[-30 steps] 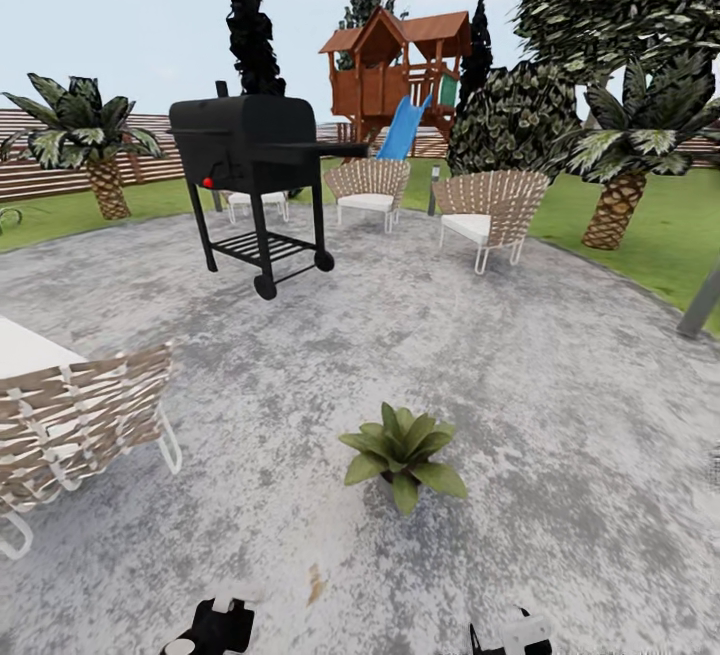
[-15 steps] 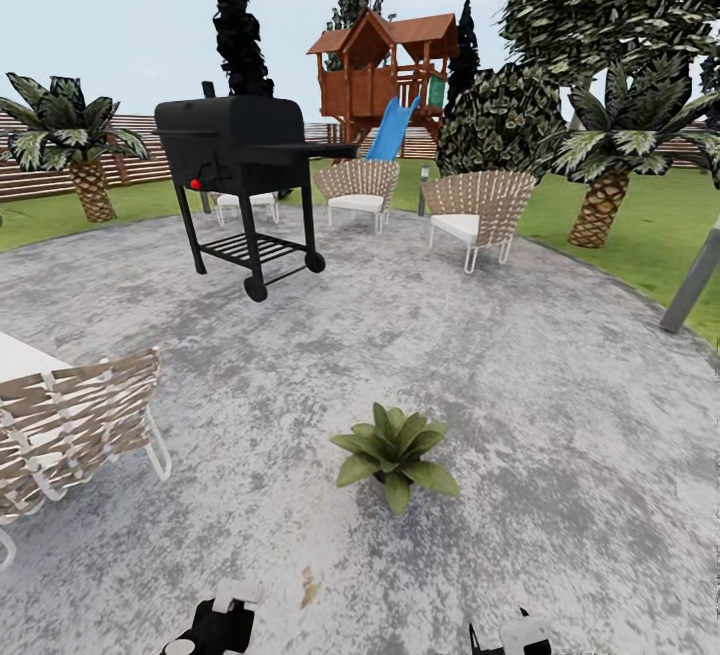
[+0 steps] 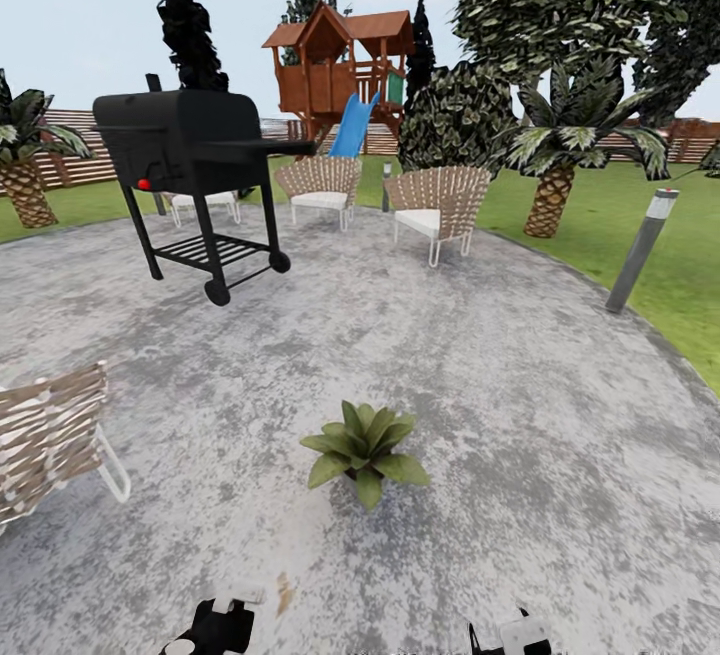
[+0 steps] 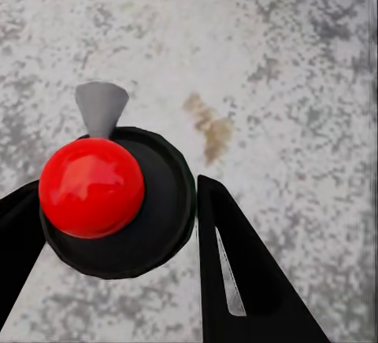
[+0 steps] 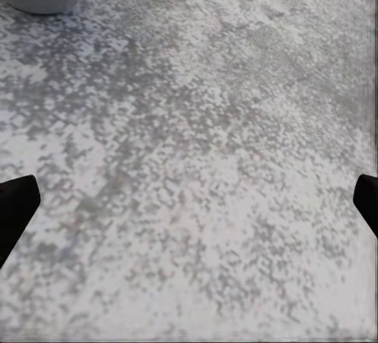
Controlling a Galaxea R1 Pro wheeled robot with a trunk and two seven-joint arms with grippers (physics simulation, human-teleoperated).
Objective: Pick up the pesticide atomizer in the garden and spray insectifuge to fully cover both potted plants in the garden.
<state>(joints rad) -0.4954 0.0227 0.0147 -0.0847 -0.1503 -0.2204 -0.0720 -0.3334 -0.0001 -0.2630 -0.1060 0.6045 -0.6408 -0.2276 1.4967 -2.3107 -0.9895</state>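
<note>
potted plant [image 3: 362,447] mid-patio | open stone around | lawn edge right

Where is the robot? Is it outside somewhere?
Yes, it looks like a back garden: a round grey stone patio with a black wheeled barbecue grill, woven wicker chairs and a wooden playhouse with a blue slide.

A: The patio [image 3: 520,375] is mottled grey and white stone, and the potted plant [image 3: 362,447] on it has green leaves.

B: The grill [image 3: 195,150] is black with a red knob. Woven tan chairs [image 3: 437,197] carry white cushions.

A: The left tool [image 4: 126,225] has black fingers around a black disc with a glossy red ball.
</note>
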